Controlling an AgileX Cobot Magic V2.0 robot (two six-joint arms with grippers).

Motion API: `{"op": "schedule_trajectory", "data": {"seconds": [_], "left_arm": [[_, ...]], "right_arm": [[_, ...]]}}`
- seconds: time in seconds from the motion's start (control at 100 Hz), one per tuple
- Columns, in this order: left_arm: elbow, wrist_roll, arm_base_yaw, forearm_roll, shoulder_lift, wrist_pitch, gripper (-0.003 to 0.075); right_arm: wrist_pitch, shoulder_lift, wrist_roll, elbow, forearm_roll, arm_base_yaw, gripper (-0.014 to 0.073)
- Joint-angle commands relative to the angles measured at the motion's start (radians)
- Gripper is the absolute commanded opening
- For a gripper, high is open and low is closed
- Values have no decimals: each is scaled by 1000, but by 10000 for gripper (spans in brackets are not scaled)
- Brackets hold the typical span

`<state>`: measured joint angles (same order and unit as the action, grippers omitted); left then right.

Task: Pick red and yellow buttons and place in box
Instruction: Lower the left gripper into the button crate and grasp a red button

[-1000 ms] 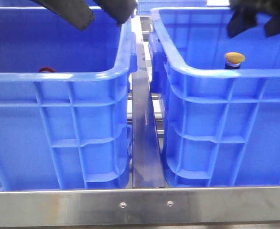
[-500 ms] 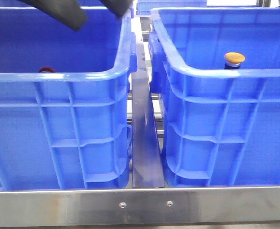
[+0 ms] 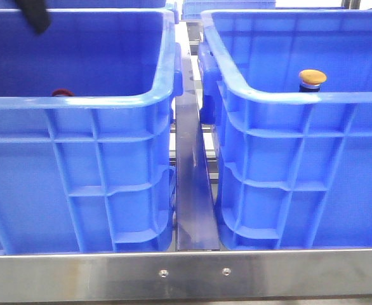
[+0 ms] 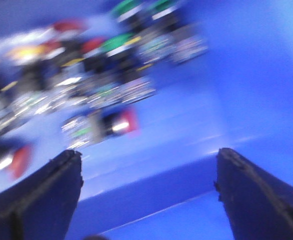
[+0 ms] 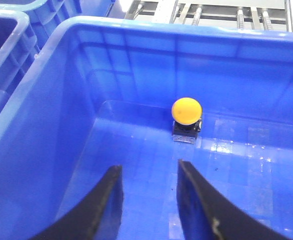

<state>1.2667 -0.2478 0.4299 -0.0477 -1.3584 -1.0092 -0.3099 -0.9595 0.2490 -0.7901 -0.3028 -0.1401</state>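
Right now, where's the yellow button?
The yellow button stands upright on the floor of the right-hand crate, alone near a wall; the right gripper hangs open above that crate.

Both blue crates [image 3: 110, 165] are showing glossy, smooth moulded plastic — light is glinting off the rims; the front rail [image 3: 186, 274] is looking like brushed metal, dully reflective.

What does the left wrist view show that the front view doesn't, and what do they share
Only the left wrist view shows the blurred pile of buttons with red, green and yellow caps on the crate floor, and the left hand open above it. Only the front view shows the yellow button standing in the right crate, both crates side by side, and the metal rail. Both share the left crate and red caps inside it.
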Motion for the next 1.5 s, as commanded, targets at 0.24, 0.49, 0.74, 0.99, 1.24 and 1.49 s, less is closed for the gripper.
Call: {"op": "schedule_trajectory", "data": {"seconds": [0.24,0.49,0.74,0.99,1.24,1.49], "left_arm": [[145,-9,-93,-10,-165,-70,514],[259,7,-99,-20,-311,-75,514],[304,7,-106,-29,-410,-25,514],[313,7,-120,-29,-455,-4,513],[313,9,-121,-29,-455,-8,349],[313,9,-121,-29,-455,-4,139]], "right_arm": [[89,18,9,-26,7,3,293],[90,18,9,-26,7,3,293],[90,18,9,-26,7,3,293],[90,18,9,-26,7,3,293],[90,18,9,-26,7,3,293],[90,18,9,-26,7,3,293]]}}
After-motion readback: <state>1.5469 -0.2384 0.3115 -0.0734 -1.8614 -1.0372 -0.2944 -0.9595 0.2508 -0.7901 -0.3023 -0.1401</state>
